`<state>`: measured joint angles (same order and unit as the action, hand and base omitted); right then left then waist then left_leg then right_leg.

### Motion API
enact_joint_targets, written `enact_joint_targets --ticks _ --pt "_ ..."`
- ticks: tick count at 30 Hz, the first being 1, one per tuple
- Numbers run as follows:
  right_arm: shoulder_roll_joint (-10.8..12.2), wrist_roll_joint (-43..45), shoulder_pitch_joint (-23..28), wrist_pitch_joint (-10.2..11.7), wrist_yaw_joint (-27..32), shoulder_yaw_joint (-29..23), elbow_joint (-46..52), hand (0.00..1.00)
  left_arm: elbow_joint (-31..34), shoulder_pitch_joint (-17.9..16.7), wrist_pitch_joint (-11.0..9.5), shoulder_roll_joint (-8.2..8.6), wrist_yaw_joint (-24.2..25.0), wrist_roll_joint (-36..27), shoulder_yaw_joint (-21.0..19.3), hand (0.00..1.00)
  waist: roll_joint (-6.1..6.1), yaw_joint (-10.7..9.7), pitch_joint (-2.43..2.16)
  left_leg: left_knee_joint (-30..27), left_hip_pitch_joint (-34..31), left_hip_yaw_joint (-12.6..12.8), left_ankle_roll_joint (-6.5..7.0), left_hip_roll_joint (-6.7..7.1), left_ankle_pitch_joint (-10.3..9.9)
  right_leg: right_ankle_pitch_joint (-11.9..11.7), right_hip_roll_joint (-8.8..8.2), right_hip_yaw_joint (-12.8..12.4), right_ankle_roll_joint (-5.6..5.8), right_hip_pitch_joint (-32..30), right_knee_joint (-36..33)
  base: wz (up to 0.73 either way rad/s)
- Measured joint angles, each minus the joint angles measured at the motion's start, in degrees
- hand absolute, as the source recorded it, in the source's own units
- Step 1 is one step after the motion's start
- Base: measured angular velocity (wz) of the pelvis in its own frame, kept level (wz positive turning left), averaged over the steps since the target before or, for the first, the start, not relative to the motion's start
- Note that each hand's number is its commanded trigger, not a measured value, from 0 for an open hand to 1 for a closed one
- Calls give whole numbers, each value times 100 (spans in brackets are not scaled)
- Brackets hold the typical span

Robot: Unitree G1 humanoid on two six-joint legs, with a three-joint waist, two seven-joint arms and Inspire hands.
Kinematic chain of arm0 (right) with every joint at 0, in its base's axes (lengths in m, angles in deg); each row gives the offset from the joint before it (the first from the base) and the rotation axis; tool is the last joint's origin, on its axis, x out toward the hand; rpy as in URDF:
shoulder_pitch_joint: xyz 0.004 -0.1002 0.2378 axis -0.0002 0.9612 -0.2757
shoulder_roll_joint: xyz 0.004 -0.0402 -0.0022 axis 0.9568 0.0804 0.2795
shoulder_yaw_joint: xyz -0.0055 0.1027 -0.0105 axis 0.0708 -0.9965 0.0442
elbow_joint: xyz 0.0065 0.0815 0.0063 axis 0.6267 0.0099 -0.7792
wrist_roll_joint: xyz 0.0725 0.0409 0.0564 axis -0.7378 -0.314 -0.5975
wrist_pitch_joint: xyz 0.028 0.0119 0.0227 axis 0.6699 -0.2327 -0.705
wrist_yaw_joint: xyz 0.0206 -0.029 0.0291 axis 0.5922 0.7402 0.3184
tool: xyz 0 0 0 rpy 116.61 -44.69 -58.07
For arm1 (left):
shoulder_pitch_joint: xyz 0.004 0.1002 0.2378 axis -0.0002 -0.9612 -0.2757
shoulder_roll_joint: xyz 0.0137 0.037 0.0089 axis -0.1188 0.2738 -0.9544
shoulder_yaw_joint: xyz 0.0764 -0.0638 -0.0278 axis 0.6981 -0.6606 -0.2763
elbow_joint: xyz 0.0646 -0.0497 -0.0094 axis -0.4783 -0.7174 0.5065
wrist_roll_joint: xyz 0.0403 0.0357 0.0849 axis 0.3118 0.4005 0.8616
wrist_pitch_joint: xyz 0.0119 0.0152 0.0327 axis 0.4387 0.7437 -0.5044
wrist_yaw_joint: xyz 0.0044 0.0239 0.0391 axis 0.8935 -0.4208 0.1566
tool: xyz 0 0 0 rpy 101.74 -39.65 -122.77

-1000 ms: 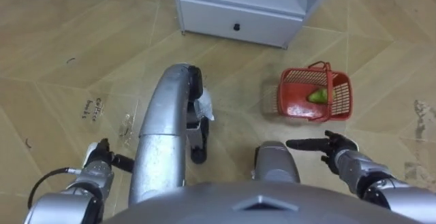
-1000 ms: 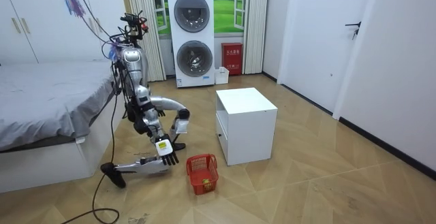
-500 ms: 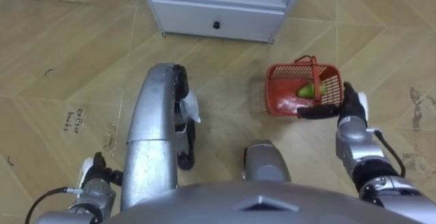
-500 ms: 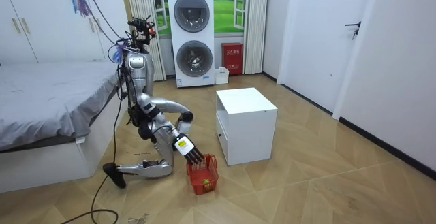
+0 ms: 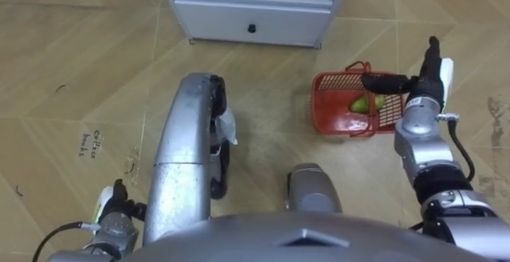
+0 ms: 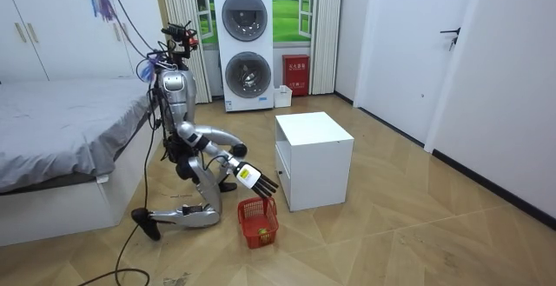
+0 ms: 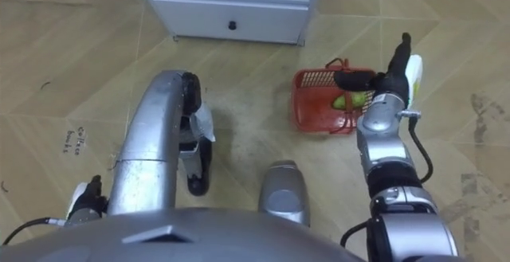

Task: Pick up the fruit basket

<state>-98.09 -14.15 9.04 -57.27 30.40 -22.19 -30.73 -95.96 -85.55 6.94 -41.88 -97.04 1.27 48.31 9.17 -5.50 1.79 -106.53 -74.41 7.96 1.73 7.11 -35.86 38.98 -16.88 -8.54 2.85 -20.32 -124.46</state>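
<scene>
here the fruit basket (image 5: 335,117) sits on the floor (image 5: 64,55) at far right, long axis left to right. the right hand (image 5: 422,87) hovers over its right end, fingers (image 5: 431,51) straight, thumb stretched left by the handle (image 5: 368,65). the left hand (image 5: 111,206) is well apart, near left.

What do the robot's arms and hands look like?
The arms are shiny silver tubes with black joints. The right hand has black fingers and a small white tag on its back; a thin black cable loops beside its wrist. The left hand is dark too, with a white tag.
</scene>
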Motion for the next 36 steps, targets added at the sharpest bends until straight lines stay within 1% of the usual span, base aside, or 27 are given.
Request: enact_joint_targets --ticks 2,4,8,11,14,15,17,19,20,22,24,26,30,31,33,34,35,36 --pt "-32 -34 0 0 -1 4 -74 0 -32 -8 -12 -81 68 0 -1 0 -6 56 -1 12 11 -14 -4 28 2 0 -10 43 0 32 23 8" --pt "-97 -83 -2 1 -5 13 -187 0 -32 -18 -25 -162 98 -2 0 0 -15 157 4 26 2 -7 -5 43 3 0 -30 70 0 31 43 7" --pt "-192 -329 -2 1 -6 13 -229 0 -23 -75 -26 -188 98 -4 77 0 -71 266 33 52 -29 39 2 74 0 -1 -100 75 1 0 72 4" --pt "-410 -488 -49 1 -15 13 -309 0 -21 -155 -25 -252 99 -3 210 0 -160 369 51 67 -93 71 5 76 1 -1 -131 63 2 -80 69 0" --pt "-533 -487 -117 -1 -61 12 -506 0 -25 -185 -22 -298 99 -4 206 0 -187 462 47 91 -93 88 1 86 4 -1 -154 72 2 -87 71 0" --pt "-583 -487 -167 17 -119 20 -575 0 -29 -206 -18 -301 100 -4 207 0 -220 501 52 92 -92 88 -2 88 5 -1 -153 70 2 -91 69 0" --pt "-683 -578 -277 85 -192 70 -901 0 -32 -186 -15 -311 118 -9 210 0 -242 591 49 95 -102 89 -4 90 7 -1 -150 69 2 -100 68 0" --pt "-773 -805 -381 93 -289 82 -1125 0 -32 -185 -21 -374 229 -38 274 0 -255 696 43 95 -183 89 -3 90 26 0 -151 69 5 -182 51 2" --pt "-823 -905 -428 94 -335 116 -1228 0 -33 -186 -1 -401 262 -133 302 0 -257 748 49 93 -219 92 3 90 31 2 -155 75 9 -216 50 3" --pt "-848 -1006 -568 95 -422 138 -1448 0 -34 -196 76 -412 301 -145 310 0 -254 794 52 93 -252 109 4 89 32 4 -169 85 13 -263 46 0" --pt "-871 -1135 -652 100 -512 138 -1628 0 -32 -197 97 -412 377 -162 325 0 -268 864 64 95 -259 129 7 90 32 5 -192 87 14 -277 47 0" --pt "-949 -1340 -674 100 -688 209 -1816 0 -21 -195 109 -424 457 -222 339 0 -283 929 74 102 -279 147 17 93 37 5 -207 91 14 -291 46 2" --pt "-1027 -1452 -674 96 -944 321 -2017 0 -19 -214 233 -445 585 -222 411 0 -292 951 76 106 -341 159 24 96 47 5 -215 98 15 -357 31 2" --pt "-1076 -1568 -675 90 -1042 352 -2113 0 3 -202 260 -446 629 -222 412 0 -309 964 77 106 -363 161 40 99 58 7 -225 123 18 -368 31 5" --pt "-1171 -1666 -686 87 -1177 351 -2288 0 10 -191 247 -446 706 -221 445 0 -355 1015 84 100 -383 165 53 108 65 16 -233 140 38 -373 34 3" --pt "-1253 -1712 -686 86 -1271 352 -2354 0 13 -191 245 -446 731 -220 467 0 -391 1031 105 98 -391 174 67 108 72 17 -243 140 40 -378 29 0" --pt "-1328 -1752 -686 85 -1353 356 -2423 0 12 -193 248 -446 735 -220 477 0 -415 1044 117 101 -397 191 83 108 82 18 -259 135 41 -386 22 0" --pt "-1362 -1785 -686 85 -1385 358 -2464 0 12 -194 252 -446 738 -219 480 0 -420 1053 117 107 -399 210 91 108 86 18 -278 124 41 -394 18 0"
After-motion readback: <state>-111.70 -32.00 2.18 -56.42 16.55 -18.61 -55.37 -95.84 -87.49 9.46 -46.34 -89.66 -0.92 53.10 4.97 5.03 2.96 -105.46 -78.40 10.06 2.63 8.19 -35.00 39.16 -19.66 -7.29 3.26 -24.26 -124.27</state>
